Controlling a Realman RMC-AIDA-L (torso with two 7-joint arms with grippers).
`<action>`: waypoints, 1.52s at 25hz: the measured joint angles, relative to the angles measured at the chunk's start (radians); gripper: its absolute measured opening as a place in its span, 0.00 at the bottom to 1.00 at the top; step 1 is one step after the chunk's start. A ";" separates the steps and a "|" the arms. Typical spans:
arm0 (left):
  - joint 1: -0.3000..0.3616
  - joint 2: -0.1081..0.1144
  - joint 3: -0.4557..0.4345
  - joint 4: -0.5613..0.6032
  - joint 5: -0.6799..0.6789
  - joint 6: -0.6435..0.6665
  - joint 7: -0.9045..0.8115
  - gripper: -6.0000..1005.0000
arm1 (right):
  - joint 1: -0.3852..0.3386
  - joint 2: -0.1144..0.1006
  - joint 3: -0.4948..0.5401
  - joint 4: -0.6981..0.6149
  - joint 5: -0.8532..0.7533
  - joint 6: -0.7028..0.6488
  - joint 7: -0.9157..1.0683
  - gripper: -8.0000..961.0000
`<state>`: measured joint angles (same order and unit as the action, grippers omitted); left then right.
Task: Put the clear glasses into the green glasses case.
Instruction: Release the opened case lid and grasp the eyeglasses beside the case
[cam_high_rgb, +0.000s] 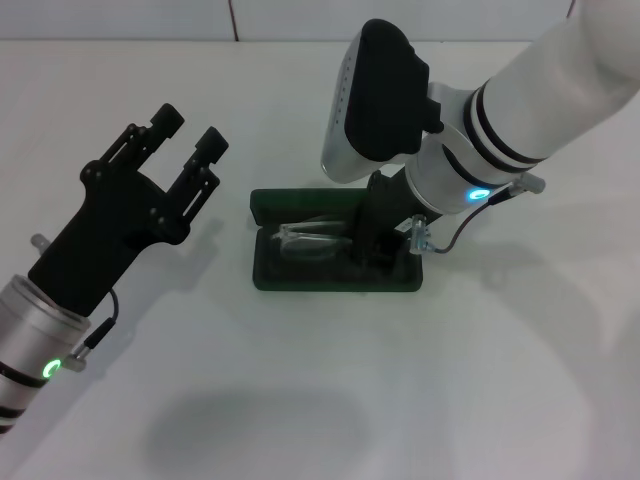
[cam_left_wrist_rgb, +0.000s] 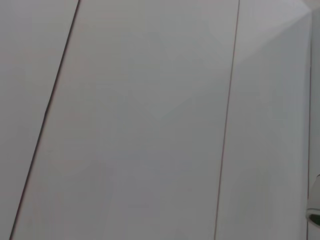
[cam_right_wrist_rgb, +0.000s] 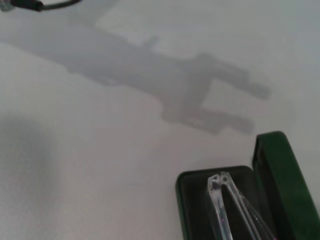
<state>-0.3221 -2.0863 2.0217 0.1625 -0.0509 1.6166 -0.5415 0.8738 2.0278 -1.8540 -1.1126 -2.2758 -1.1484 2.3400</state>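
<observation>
Nearest the head camera, the left claw (cam_high_rgb: 190, 132) hovers over the white desk (cam_high_rgb: 300, 400) with its black fingers spread apart and holding nothing, just to the left of the green glasses case (cam_high_rgb: 335, 278). The case lies open mid-desk, lid tipped back, with the clear glasses (cam_high_rgb: 312, 240) inside its dark lining. The right claw (cam_high_rgb: 372, 245) reaches down into the case's right part; whether it is gripping cannot be told.

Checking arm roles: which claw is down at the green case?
The right claw, reaching into the green glasses case beside the clear glasses; the left claw hovers apart, open.
</observation>
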 joint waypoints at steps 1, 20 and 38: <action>-0.001 0.000 0.000 0.000 0.001 0.000 0.000 0.58 | 0.000 0.000 -0.002 -0.001 -0.007 0.001 0.005 0.13; -0.022 0.000 0.000 -0.009 0.002 -0.007 -0.006 0.58 | 0.085 0.000 0.044 0.001 -0.037 -0.129 0.098 0.13; -0.057 -0.001 -0.002 -0.037 0.016 -0.018 -0.039 0.58 | 0.116 0.000 -0.083 0.042 -0.050 -0.038 0.124 0.14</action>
<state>-0.3795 -2.0875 2.0202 0.1257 -0.0352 1.5991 -0.5803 0.9899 2.0279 -1.9368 -1.0709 -2.3259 -1.1869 2.4645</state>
